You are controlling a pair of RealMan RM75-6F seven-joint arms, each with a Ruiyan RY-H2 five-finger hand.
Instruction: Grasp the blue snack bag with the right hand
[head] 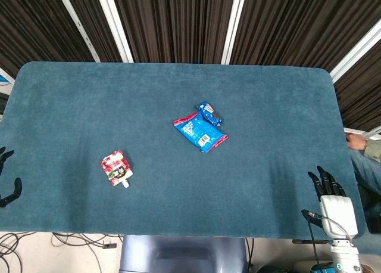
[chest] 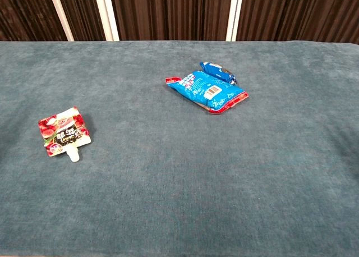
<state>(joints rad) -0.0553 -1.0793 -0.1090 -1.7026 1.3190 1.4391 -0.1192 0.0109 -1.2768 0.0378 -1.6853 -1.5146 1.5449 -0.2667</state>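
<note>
The blue snack bag (head: 200, 132) (chest: 206, 91) lies flat near the middle of the teal table, with red trim along its edges. A smaller blue packet (head: 209, 113) (chest: 217, 72) rests against its far side. My right hand (head: 328, 192) sits at the table's near right corner, far from the bag, its dark fingers apart and holding nothing. Only the fingertips of my left hand (head: 8, 183) show at the left edge of the head view, spread and empty. Neither hand appears in the chest view.
A red and white spouted pouch (head: 116, 168) (chest: 63, 131) lies on the left part of the table (head: 89, 106). A person's arm (head: 366, 148) shows past the right edge. Cables (head: 36, 243) lie on the floor below the near edge.
</note>
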